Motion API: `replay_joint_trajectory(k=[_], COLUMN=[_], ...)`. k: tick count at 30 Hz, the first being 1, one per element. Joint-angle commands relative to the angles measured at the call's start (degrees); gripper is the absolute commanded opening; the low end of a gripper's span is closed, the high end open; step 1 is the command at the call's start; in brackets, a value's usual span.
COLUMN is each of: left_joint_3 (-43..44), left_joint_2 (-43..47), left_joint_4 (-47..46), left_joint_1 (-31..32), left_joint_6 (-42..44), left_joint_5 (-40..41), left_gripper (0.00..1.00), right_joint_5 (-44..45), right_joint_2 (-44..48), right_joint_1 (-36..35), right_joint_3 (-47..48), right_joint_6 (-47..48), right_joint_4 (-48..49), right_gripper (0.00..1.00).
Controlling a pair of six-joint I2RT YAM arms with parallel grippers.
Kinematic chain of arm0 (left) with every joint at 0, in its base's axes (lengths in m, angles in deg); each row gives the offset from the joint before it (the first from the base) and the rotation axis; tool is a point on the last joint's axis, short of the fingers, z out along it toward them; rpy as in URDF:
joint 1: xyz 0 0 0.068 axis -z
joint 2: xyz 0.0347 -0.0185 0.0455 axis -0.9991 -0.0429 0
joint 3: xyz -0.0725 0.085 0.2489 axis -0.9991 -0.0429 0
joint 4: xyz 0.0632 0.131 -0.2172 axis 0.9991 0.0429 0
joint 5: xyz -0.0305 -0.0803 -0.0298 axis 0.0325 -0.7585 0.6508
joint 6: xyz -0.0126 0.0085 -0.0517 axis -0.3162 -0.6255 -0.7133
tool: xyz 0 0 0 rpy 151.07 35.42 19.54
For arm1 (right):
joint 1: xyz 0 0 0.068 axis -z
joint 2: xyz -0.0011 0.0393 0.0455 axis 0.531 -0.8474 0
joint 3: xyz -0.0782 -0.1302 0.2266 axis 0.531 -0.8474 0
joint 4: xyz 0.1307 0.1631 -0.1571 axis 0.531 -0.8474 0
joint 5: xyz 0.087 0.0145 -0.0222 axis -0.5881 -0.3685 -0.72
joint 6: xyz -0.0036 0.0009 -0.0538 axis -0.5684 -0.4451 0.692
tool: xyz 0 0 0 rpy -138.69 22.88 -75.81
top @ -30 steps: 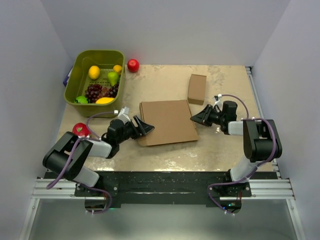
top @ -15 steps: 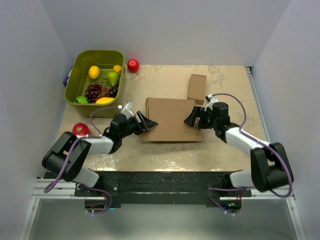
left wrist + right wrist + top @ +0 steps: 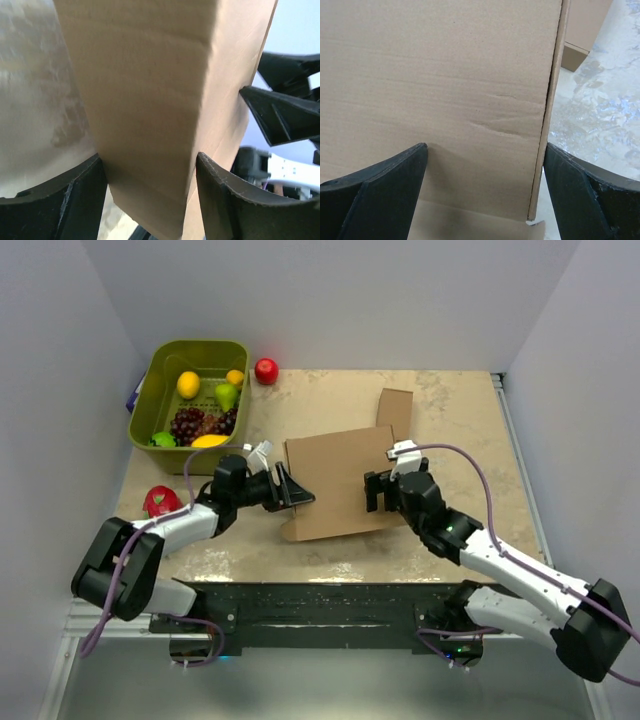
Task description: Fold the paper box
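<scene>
Cardboard at mid-table: the paper box [image 3: 335,485], plain brown on every face that shows, lies askew at the centre of the overhead frame on the marbled table [image 3: 450,430]. One arm stands at each of its side edges. The left gripper [image 3: 293,490] is at the box's left edge. In its wrist view a folded edge of the box [image 3: 145,100] fills the gap from finger to finger, and the jaws look clamped on it. The right gripper [image 3: 375,492] hangs over the box's right-hand part with its jaws spread wide and holding nothing. Its wrist view shows the flat panel [image 3: 435,75] and the panel's right edge lying between the two dark fingers [image 3: 380,190].

A smaller cardboard box [image 3: 397,408] sits just behind the big one, upper right of centre, with its near end hidden by the raised far corner. It is also cut off at the upper right of the right wrist view [image 3: 585,25]. The box's left side is off the table. A green basket [image 3: 195,344] of fruit stands at the upper left, with a red apple [image 3: 266,371] beside it.
</scene>
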Motion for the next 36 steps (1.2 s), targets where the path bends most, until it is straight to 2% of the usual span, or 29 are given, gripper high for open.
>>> replay_joint_trajectory(k=[1,3,9,12,16,20,25,28,31,36], left_joint_3=[3.64,2.85,-0.31,-1.28,-1.81,-0.49,0.73,0.92,0.48,-1.19], left_joint_2=[1.32,3.6,10.37,11.52,11.43,9.68,8.54,8.27,8.1,7.3], left_joint_4=[9.87,10.15,13.75,15.51,16.47,19.28,23.15,27.02,27.9,26.15], left_joint_1=[1.21,1.12,-0.63,-1.86,-2.57,-3.97,-7.39,-9.32,-11.52,-11.88], left_joint_6=[5.03,5.82,7.14,7.23,5.91,5.12,4.94,5.65,5.47,2.59], left_joint_5=[2.51,2.42,3.3,1.98,-1.17,-5.05,-9.97,-12.43,-15.33,-19.46], left_gripper=[0.24,0.22,0.18,0.16,0.14,0.13,0.11,0.11,0.1,0.08], right_joint_5=[-4.92,-2.29,5.11,2.49,-6.4,-2.55,11.22,17.73,21.62,27.87], right_joint_2=[-1.85,-3.88,-4.68,-1.01,4.72,3.59,-2.11,-5.81,-10.47,-18.36], right_joint_1=[-5.99,-6.08,-4.94,-4.32,-6.07,-16.86,-33.9,-40.41,-44.82,-47.48], right_joint_3=[3.79,6.07,6.52,6.0,3.63,4.59,4.68,5.64,6.17,5.82], right_joint_6=[-0.35,-3.58,-5.19,-3.71,0.6,6.48,11.42,15.98,19.58,24.95], right_joint_4=[4.78,2.58,-1.56,-1.3,5.19,4.85,7.22,8.63,11.18,16.18], right_gripper=[0.99,0.99,0.99,0.99,0.99,0.99,0.99,0.99,0.99,0.99])
